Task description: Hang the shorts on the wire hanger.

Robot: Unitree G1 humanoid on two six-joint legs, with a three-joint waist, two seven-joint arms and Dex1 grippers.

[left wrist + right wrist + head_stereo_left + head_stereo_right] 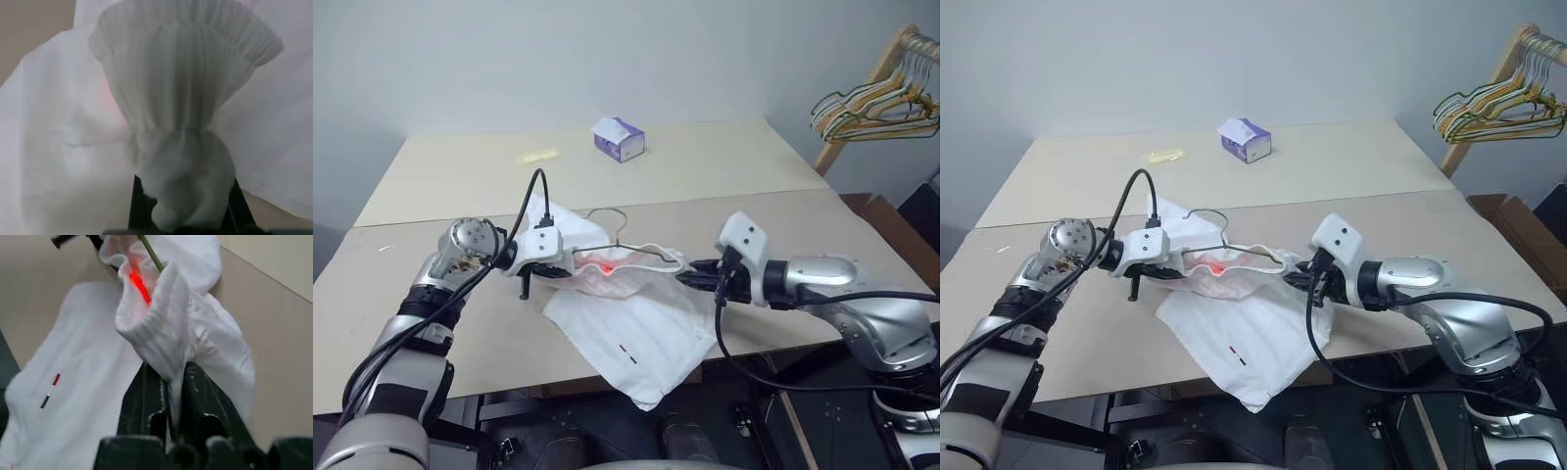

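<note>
Holding the shorts (626,323) waistband, left fingers (142,205) and right fingers (146,406) are clamped on cloth; loosening risks dropping it off the wire hanger (607,220).

I have both arms reaching in toward each other over the bench, forearms angled inward and slightly down. My left pincer (570,266) is clamped tight on a bunched fold of the shorts (631,328), cloth swelling out past its fingertips. My right pincer (172,382) points toward the left one, its two black fingers close together with a strip of waistband pinched between them
</note>
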